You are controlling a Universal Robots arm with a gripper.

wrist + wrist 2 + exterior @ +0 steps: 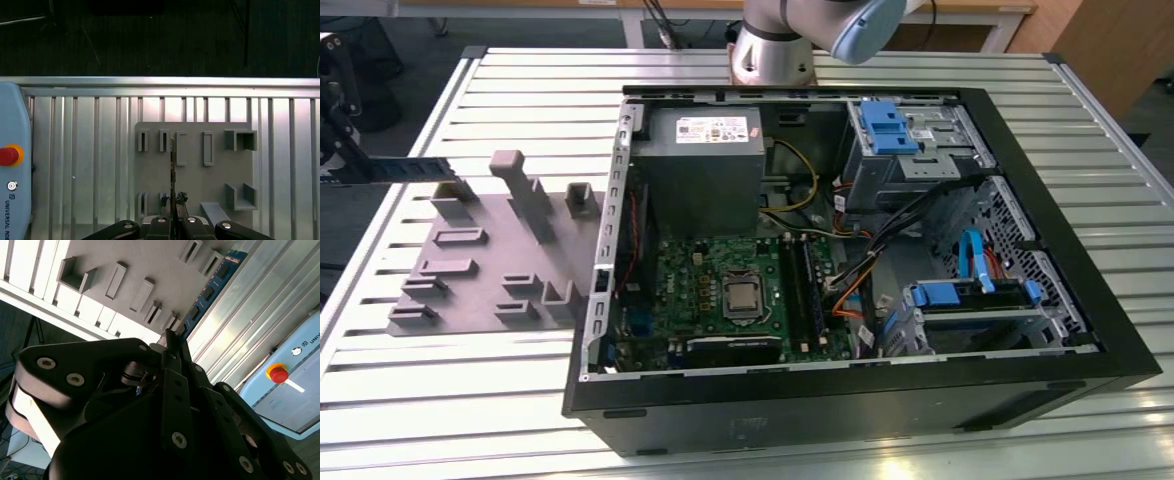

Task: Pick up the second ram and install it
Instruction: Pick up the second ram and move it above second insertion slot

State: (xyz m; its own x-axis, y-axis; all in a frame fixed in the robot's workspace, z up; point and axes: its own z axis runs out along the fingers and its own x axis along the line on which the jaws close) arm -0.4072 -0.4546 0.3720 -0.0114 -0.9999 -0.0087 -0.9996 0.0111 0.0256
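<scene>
**Second ram pinched in the gripper, over by the parts plate**

From my remote seat, the gripper (347, 168) sat at the far edge of the exterior view's left, in the upper part of the frame. Its jaws were pressed onto one end of the second ram (403, 170). The blue stick pointed out level toward the exterior view's right, just short of the tall blocks on the gray fixture plate (480, 255).

In the second wrist view the gripper (172, 338) clamped the ram (212, 287) at its near end, chips showing along the board. In the first wrist view I saw the stick (173, 167) edge-on, running out from the gripper (173, 209) over the plate (195, 182).

The open PC case (854, 395) lay on the slatted metal table (454, 400), well apart from the ram. Its motherboard (707, 275) and black memory slots (798, 285) sat around the middle of the frame. A pendant's red stop button (277, 374) showed in both wrist views.
</scene>
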